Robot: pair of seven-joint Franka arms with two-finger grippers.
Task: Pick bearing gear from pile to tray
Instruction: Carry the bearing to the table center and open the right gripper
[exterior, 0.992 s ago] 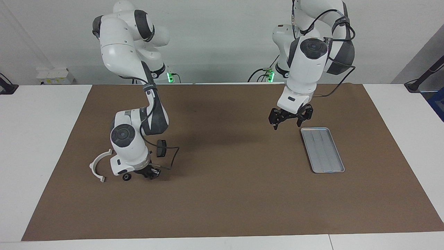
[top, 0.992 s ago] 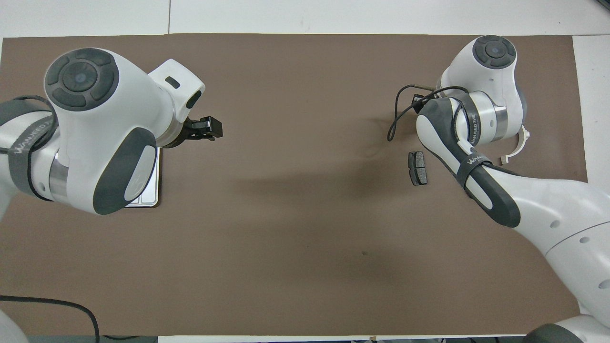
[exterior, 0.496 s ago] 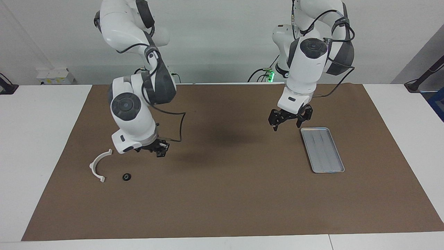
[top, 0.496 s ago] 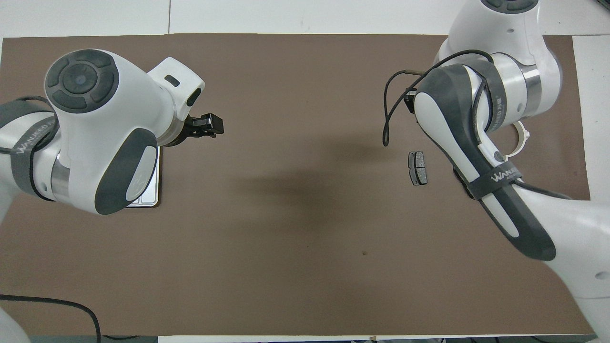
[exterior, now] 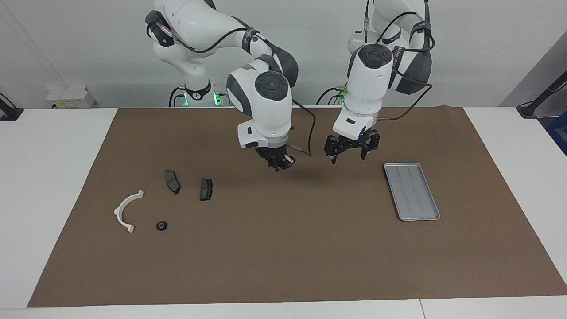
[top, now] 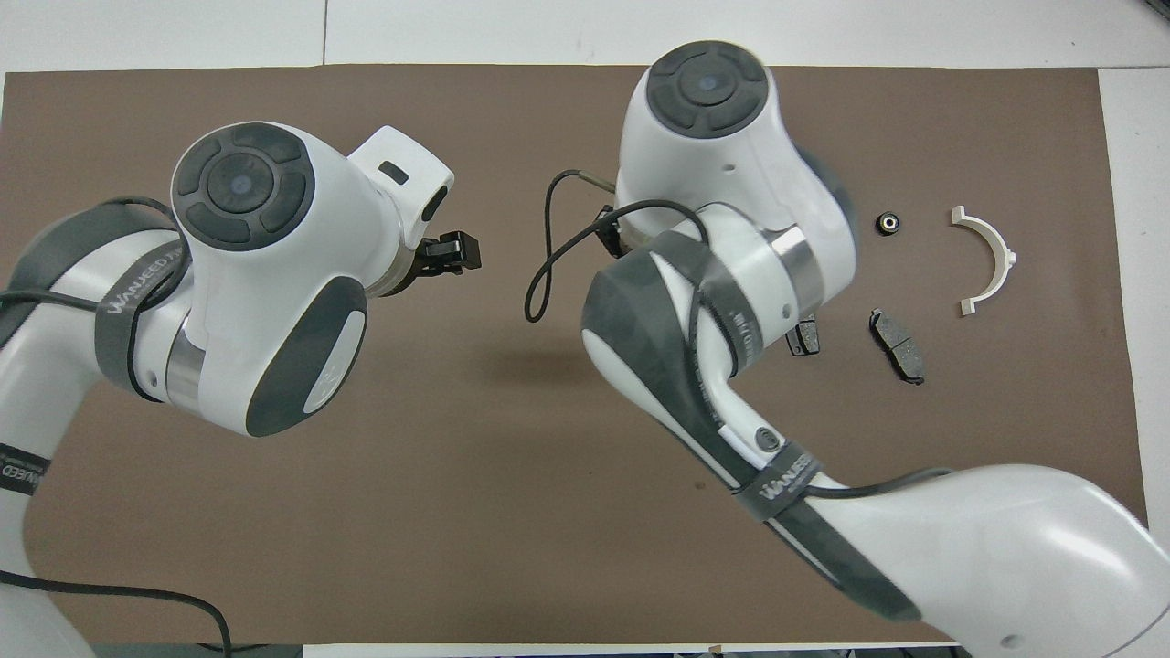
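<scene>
The pile lies toward the right arm's end of the mat: a white half-ring bracket (exterior: 127, 210), one small black round piece (exterior: 161, 225) and two dark grey pads (exterior: 172, 181) (exterior: 206, 188). My right gripper (exterior: 278, 164) hangs over the middle of the mat, fingers close together on a small dark bearing gear that barely shows. The silver tray (exterior: 412, 190) lies bare toward the left arm's end. My left gripper (exterior: 350, 151) is open and empty, in the air beside the tray's nearer corner. In the overhead view the left gripper (top: 457, 253) shows; the tray and right gripper are hidden under the arms.
A brown mat (exterior: 283, 257) covers the white table. In the overhead view the bracket (top: 987, 260), round piece (top: 886, 222) and one pad (top: 898, 332) show; the other pad (top: 804, 336) is half under the right arm.
My right gripper has risen from the pile and swung to the mat's middle, toward the tray, uncovering one of the pads. My left gripper has shifted a little toward the middle.
</scene>
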